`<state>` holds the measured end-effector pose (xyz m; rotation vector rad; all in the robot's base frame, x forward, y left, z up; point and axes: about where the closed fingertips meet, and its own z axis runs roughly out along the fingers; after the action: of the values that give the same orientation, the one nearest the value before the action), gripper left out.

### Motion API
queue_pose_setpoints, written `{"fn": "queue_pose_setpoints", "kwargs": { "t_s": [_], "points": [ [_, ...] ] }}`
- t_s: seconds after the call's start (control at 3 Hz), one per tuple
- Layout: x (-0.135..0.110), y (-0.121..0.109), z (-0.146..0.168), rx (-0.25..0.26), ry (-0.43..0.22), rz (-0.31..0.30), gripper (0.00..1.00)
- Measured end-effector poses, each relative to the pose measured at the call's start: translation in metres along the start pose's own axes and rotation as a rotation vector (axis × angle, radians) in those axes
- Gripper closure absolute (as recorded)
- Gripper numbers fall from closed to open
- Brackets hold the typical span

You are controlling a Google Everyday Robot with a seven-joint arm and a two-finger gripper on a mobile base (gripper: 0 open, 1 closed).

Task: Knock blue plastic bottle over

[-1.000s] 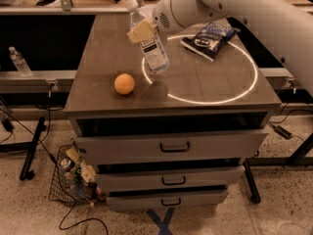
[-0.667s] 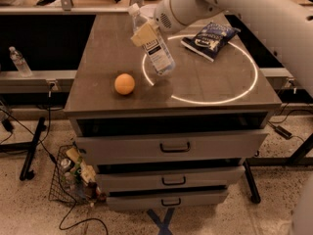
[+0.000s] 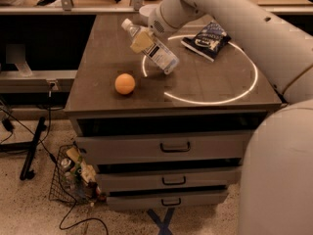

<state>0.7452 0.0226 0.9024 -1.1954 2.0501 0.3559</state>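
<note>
The blue plastic bottle [image 3: 155, 51], clear with a white cap and a white label, leans steeply with its cap up to the left and its base low to the right, over the brown table top [image 3: 98, 89]. My gripper [image 3: 143, 40] is at the bottle's upper part, pressed against it, on the end of the white arm [image 3: 230, 13] that comes in from the upper right. An orange ball [image 3: 125, 83] lies on the table to the lower left of the bottle.
A dark blue snack bag [image 3: 207, 39] lies at the back right of the table inside a bright ring of light [image 3: 244, 89]. Drawers [image 3: 168, 148] are below the top. A wire basket [image 3: 73, 177] with rubbish and cables sits on the floor at left.
The bottle has tipped much further over, its cap swinging left and its base sliding right. My gripper has moved with it.
</note>
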Motion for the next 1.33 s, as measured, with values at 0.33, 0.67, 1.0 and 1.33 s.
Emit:
{"fn": "queue_pose_setpoints", "kwargs": {
  "t_s": [0.33, 0.67, 1.0, 1.33],
  "points": [
    [0.002, -0.006, 0.019, -0.015, 0.014, -0.007, 0.52],
    [0.004, -0.008, 0.032, -0.028, 0.02, -0.011, 0.28],
    [0.005, -0.009, 0.039, -0.033, 0.022, -0.012, 0.04],
    [0.007, -0.009, 0.036, -0.028, 0.02, -0.012, 0.0]
  ]
}}
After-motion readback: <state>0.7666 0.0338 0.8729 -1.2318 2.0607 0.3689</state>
